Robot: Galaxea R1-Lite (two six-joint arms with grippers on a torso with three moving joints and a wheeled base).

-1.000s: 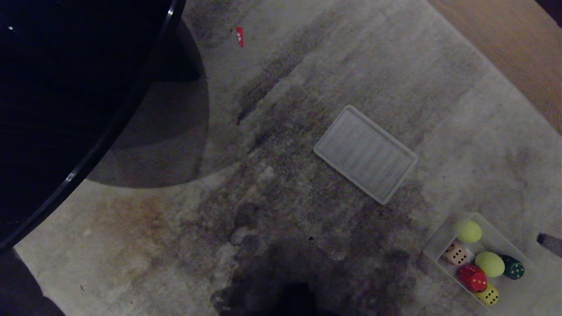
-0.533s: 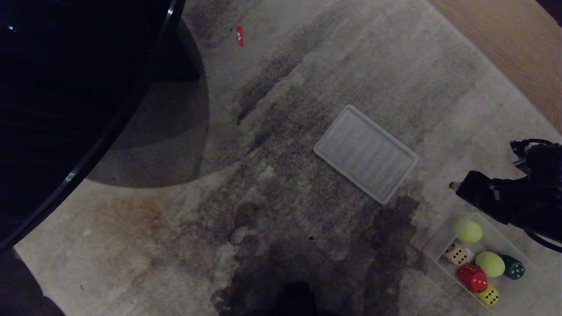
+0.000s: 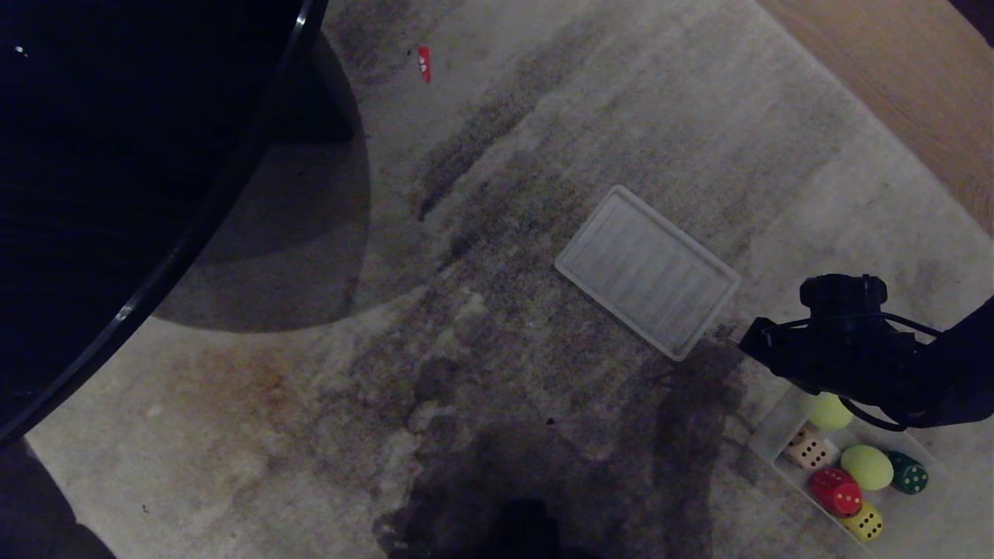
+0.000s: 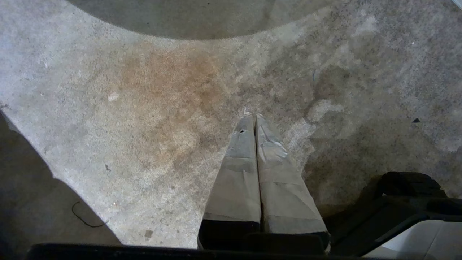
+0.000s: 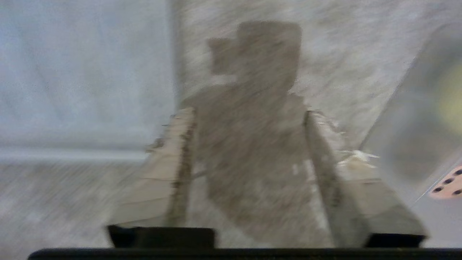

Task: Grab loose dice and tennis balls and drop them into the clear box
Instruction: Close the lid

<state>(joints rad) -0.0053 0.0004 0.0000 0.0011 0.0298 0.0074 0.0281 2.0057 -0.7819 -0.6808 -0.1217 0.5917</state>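
Ribbed lid [image 3: 647,272] on stained carpet [image 3: 497,194] — dark round table [image 3: 116,155] nearby.

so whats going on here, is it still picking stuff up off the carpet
A small red thing lies loose on the carpet near the dark table. The clear box at the robot's right holds both tennis balls, plus the beige-pink die, red die, yellow die and dark green die. The right pincer is open and empty, over carpet between the box and the ribbed lid, which lies flat beside the box. The left pincer is shut and parked high over bare carpet.
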